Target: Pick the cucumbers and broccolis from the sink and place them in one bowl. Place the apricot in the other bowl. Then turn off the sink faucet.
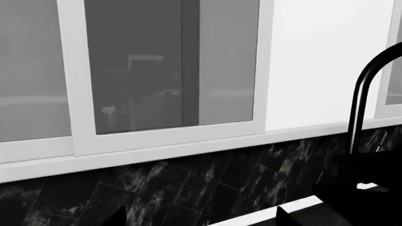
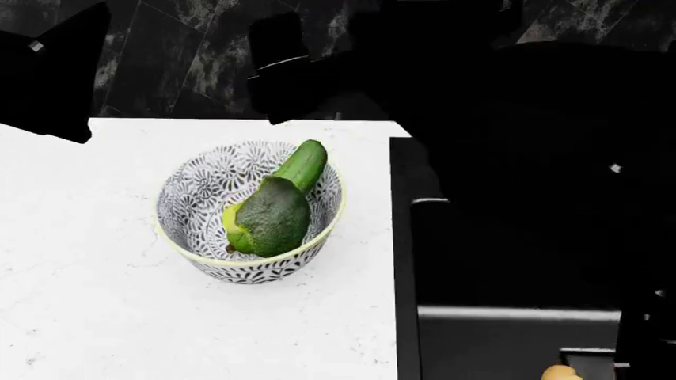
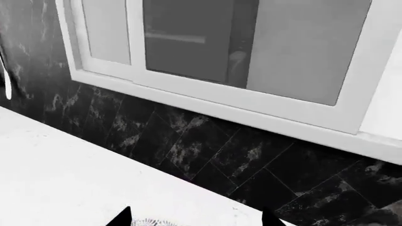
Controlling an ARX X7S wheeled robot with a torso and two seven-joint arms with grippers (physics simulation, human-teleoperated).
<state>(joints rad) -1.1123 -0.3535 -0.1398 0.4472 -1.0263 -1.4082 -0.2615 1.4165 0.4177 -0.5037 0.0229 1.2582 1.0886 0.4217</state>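
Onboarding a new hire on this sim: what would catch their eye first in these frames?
The patterned bowl on the white counter stands out first, holding a cucumber and a darker green vegetable. To its right the sink area is almost entirely black, with a small orange-yellow fruit at the bottom edge. Both wrist views mostly show a white-framed window above dark marbled tiles, plus the black faucet in the left one.

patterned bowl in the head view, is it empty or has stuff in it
Not empty. The patterned bowl on the white counter holds a cucumber and a green broccoli.
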